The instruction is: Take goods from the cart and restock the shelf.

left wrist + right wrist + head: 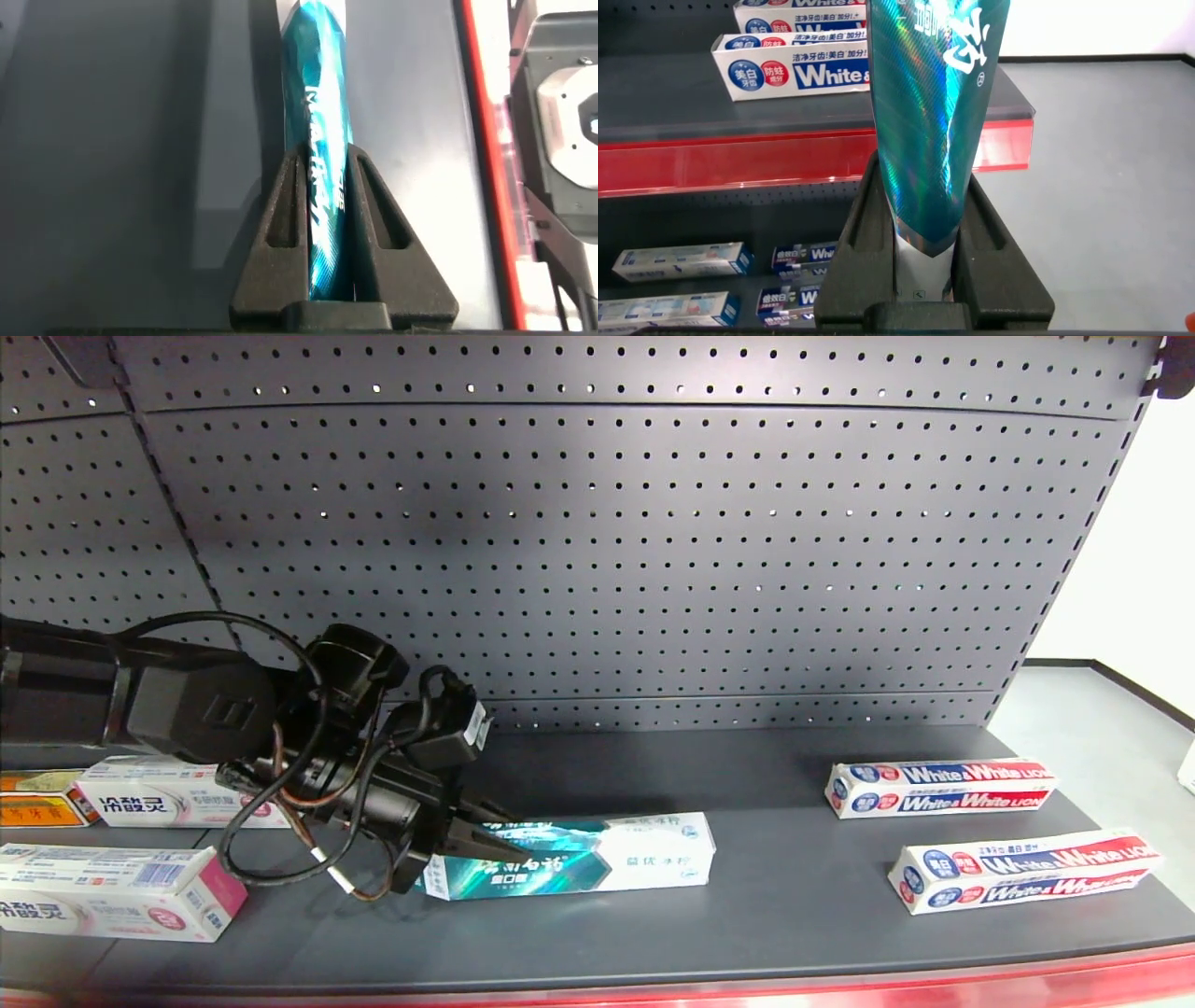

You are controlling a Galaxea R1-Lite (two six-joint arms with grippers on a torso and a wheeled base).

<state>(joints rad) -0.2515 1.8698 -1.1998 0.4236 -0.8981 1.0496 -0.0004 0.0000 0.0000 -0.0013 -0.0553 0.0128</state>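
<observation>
The left gripper [493,843] fingers pinch the teal toothpaste box [607,859], which lies on the shelf [747,915] at lower centre. Spread the fingers, then retract straight along the box. The right gripper [924,224] fingers clamp a second teal box [938,84].

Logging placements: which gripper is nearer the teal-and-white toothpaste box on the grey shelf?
Left: left gripper is shut on the teal-and-white toothpaste box; right gripper holds another teal box, off the shelf.
</observation>
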